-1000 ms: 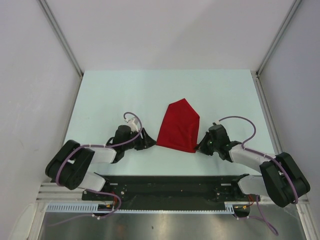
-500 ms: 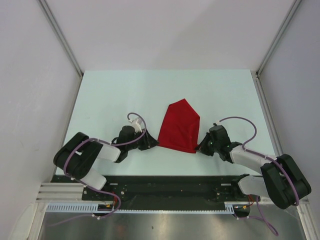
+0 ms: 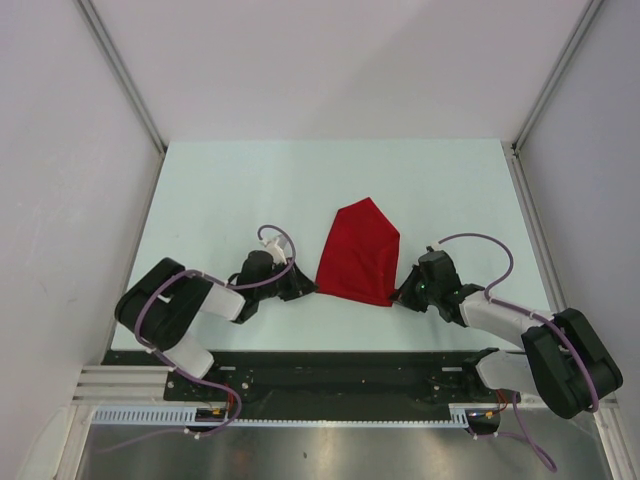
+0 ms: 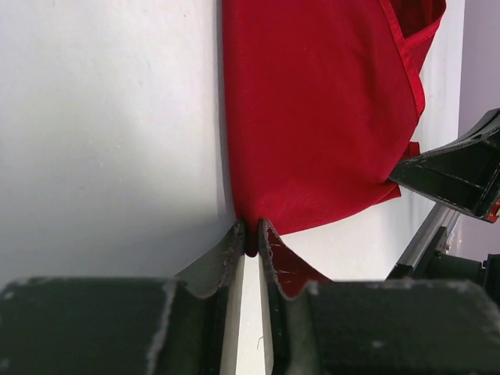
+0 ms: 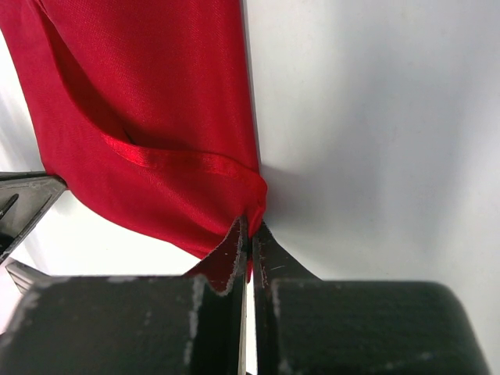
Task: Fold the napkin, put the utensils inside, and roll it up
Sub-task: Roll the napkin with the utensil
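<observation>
**Both my pincers on the near corners of the napkin**

My left pincer [image 4: 250,234] is closed on cloth. In the left wrist view its two tips come almost together, and a small bit of red cloth sits squeezed between them. Lower down, between the fingers, a thin gap shows. What I hold there is the near left corner of the napkin [image 4: 312,117]. From that corner the cloth spreads away from me, smooth and flat on the table [image 4: 101,117].

My right pincer [image 5: 250,228] is pressed together too, on the near right corner. The tips meet around a small bunch of the red cloth, and just above it a folded hem runs across the cloth to the left. In this view the napkin [image 5: 156,101] goes away to the upper left, and the table is bare to the right of it.

From above, my left pincer [image 3: 300,287] and my right pincer [image 3: 403,294] lie low over the table [image 3: 220,190], one at each near corner. The napkin [image 3: 358,250] lies between them, about in the middle of the table. It is folded: wide at the near edge and coming to a blunt point at the far end. Both my arms reach inward to it from their bases.
</observation>
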